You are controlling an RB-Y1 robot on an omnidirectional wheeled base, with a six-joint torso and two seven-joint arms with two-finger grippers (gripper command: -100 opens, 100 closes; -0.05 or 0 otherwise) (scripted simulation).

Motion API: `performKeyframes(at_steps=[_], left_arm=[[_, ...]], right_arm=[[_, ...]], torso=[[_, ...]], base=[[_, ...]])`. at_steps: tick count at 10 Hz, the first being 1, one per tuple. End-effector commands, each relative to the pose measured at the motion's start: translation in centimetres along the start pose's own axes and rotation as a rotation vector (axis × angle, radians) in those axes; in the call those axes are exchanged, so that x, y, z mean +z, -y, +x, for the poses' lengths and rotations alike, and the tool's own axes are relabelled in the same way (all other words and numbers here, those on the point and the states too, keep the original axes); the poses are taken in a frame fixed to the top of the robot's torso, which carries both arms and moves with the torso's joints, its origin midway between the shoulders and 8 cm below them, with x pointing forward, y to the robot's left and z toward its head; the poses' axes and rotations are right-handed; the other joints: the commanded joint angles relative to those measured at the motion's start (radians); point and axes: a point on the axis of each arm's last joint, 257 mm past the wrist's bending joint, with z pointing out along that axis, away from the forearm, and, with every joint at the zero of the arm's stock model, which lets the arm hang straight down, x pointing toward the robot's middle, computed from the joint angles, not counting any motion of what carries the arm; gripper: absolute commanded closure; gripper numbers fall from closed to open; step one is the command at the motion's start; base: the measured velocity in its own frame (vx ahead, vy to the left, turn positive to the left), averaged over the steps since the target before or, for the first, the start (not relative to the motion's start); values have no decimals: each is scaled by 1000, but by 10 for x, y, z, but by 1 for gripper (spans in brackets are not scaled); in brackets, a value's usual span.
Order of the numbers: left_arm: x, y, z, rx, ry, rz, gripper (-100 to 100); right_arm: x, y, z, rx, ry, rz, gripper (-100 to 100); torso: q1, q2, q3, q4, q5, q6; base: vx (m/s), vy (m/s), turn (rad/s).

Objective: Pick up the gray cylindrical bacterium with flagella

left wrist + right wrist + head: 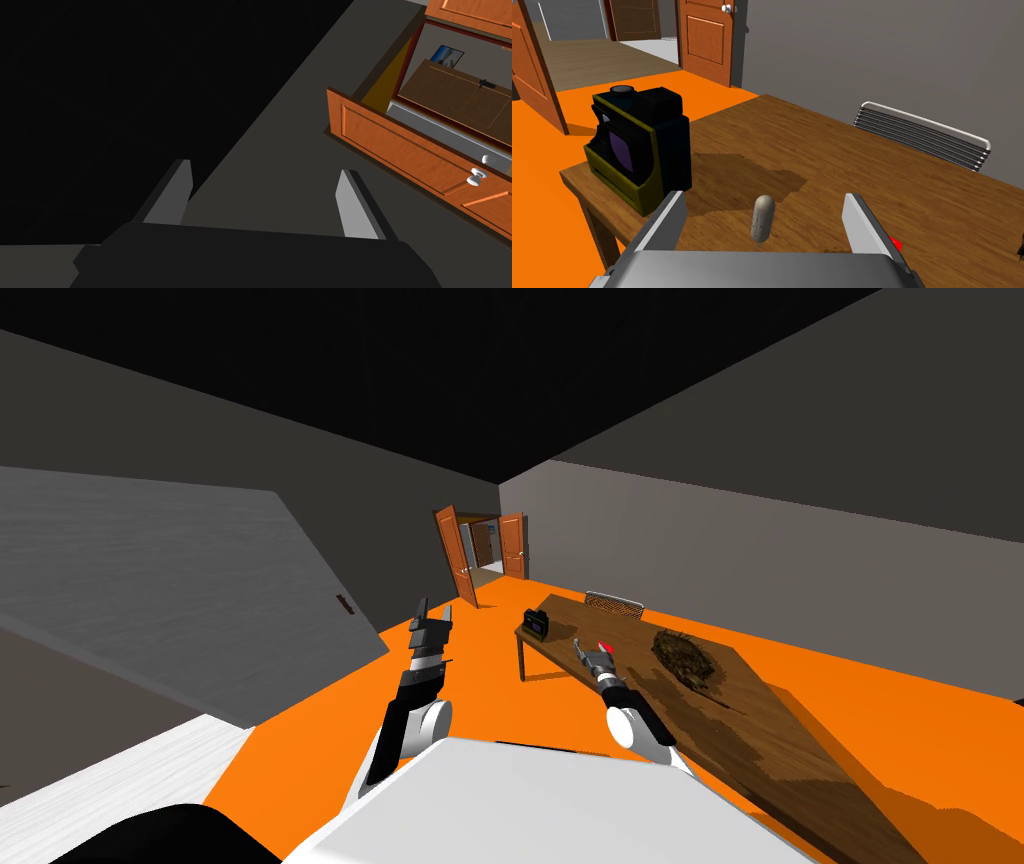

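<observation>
The right gripper [764, 197] hangs low over the tabletop [837, 150], fingers apart, and the grey capsule-shaped bacterium [763, 218] lies centred between them, close to the gripper's body. Its long axis runs straight away from the gripper, flagella at the near end, so closing should pinch its narrow sides. Beyond one finger stands a black box [642, 145]. The left gripper [265, 172] — also apart — is clear of the tabletop.
</observation>
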Motion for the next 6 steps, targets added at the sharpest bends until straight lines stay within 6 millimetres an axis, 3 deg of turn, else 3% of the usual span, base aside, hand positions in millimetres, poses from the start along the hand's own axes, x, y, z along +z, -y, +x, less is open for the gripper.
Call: performKeyframes(at_steps=[1,2,3,6], left_arm=[[0,0,0,0,0,0,0],[0,0,0,0,0,0,0],[0,0,0,0,0,0,0],[0,0,0,0,0,0,0]], right_arm=[[6,11,-17,75,51,24,-100],[9,18,-30,131,92,43,-100],[9,19,-31,138,95,45,-100],[14,45,-69,304,222,100,-100]], torso=[[0,0,0,0,0,0],[0,0,0,0,0,0],[0,-1,-1,0,0,0],[0,-2,-1,0,0,0]], base=[[22,-20,-15],[35,-30,-30],[31,-20,-6],[49,-19,-44]])
